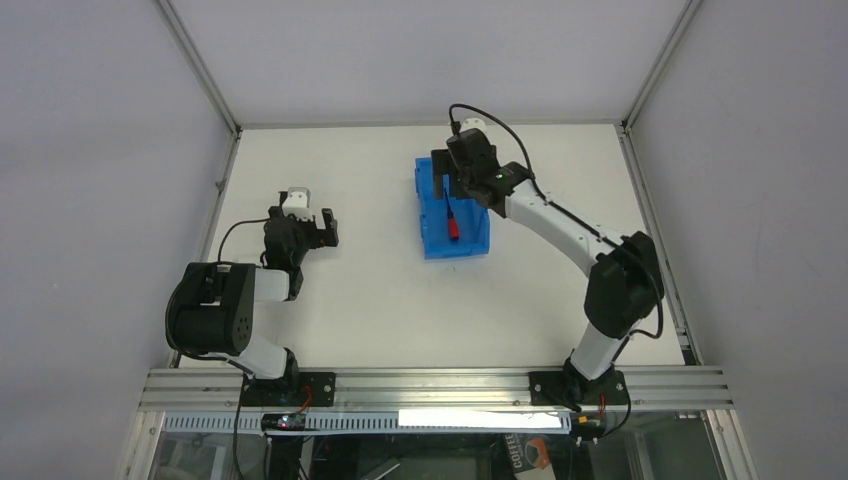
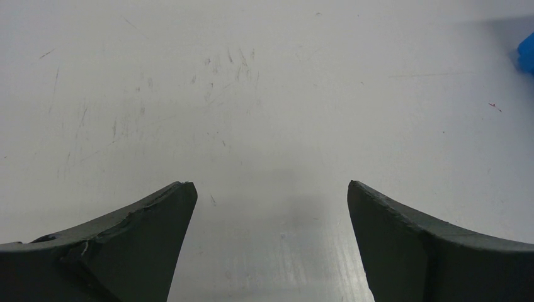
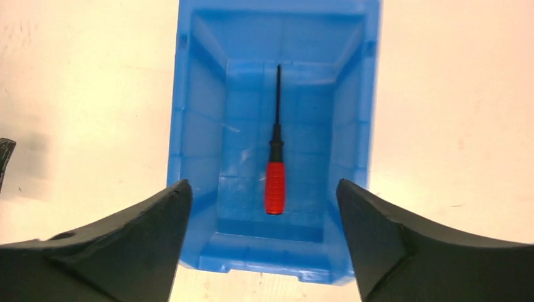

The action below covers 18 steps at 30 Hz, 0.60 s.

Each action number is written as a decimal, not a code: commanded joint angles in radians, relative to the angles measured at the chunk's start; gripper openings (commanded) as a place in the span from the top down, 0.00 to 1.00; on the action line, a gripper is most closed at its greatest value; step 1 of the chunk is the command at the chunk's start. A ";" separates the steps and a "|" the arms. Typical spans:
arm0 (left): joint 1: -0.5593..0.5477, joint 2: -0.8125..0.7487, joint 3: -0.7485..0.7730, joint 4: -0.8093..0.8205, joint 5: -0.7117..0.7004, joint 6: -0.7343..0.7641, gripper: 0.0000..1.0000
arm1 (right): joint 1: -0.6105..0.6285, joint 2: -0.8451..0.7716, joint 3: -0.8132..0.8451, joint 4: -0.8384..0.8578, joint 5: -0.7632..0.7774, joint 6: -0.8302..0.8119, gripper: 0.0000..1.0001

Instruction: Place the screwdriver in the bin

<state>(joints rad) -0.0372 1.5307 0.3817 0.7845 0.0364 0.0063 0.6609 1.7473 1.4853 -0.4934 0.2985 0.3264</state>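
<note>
The blue bin (image 1: 470, 240) stands on the white table right of centre; it also shows in the right wrist view (image 3: 195, 145). The screwdriver (image 3: 275, 179), red handle and thin dark shaft, lies flat on the bin's floor, and its red handle shows in the top view (image 1: 452, 227). My right gripper (image 3: 264, 189) hangs above the bin, jaws wide open and empty; in the top view it is over the bin's far end (image 1: 455, 178). My left gripper (image 2: 271, 189) is open and empty over bare table at the left (image 1: 318, 228).
The table's metal frame rails (image 1: 215, 190) run along both sides and the front. A corner of the bin (image 2: 526, 53) shows at the right edge of the left wrist view. The table surface (image 2: 252, 94) is scuffed.
</note>
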 commanded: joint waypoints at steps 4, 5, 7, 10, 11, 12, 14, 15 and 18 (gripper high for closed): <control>0.007 -0.023 -0.001 0.023 0.019 -0.020 0.01 | -0.144 -0.171 -0.035 -0.078 0.046 -0.173 0.01; 0.007 -0.025 -0.001 0.024 0.019 -0.020 0.01 | -0.181 -0.186 -0.051 -0.073 0.018 -0.184 0.01; 0.007 -0.023 -0.001 0.024 0.019 -0.020 0.01 | -0.266 -0.234 -0.101 -0.064 -0.019 -0.202 0.01; 0.006 -0.023 -0.001 0.023 0.019 -0.020 0.01 | -0.392 -0.285 -0.167 -0.037 -0.054 -0.226 0.01; 0.007 -0.024 -0.001 0.023 0.019 -0.020 0.01 | -0.436 -0.300 -0.186 -0.026 -0.077 -0.233 0.01; 0.007 -0.024 -0.001 0.023 0.019 -0.020 0.01 | -0.492 -0.311 -0.202 -0.021 -0.121 -0.237 0.01; 0.007 -0.023 -0.001 0.022 0.019 -0.020 0.01 | -0.546 -0.328 -0.226 -0.014 -0.190 -0.258 0.01; 0.006 -0.023 -0.001 0.023 0.020 -0.019 0.01 | -0.565 -0.335 -0.235 -0.015 -0.200 -0.273 0.01; 0.007 -0.023 -0.001 0.024 0.018 -0.020 0.01 | -0.592 -0.358 -0.269 0.009 -0.138 -0.285 0.01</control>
<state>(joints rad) -0.0372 1.5307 0.3817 0.7845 0.0364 0.0063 0.0856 1.4582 1.2453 -0.5373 0.1856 0.0937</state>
